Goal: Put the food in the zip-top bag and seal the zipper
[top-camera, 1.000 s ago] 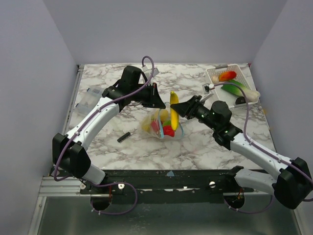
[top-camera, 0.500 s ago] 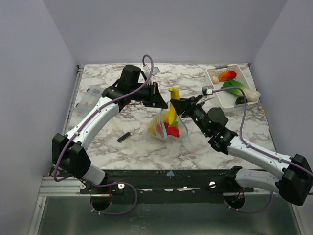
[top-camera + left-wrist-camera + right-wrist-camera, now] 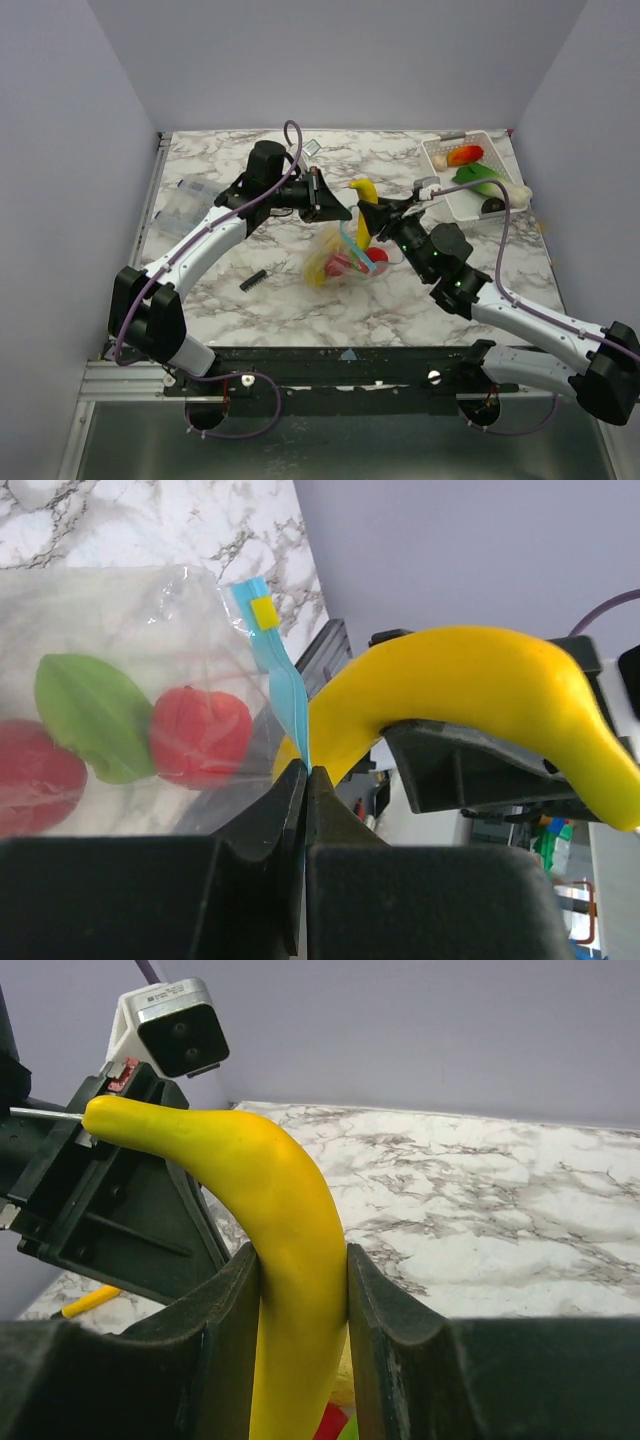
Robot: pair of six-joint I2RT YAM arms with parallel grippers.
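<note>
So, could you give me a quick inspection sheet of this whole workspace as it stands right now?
Surface: marble table, white with grey veins; no damage seen.
Job's things: zip-top bag holds red, green and yellow toy food; zipper open; banana upright at the bag's mouth; white tray at the far right holds more red, green and dark pieces.
Clutter: black bar near the bag; clear packet at the left edge.
Grippers: left gripper shut on the zipper; right gripper shut on the banana.
Cables: purple cables run along both arms; no snag seen.
Surroundings: plain lilac walls; green, blue and orange things seen beyond the table.
</note>
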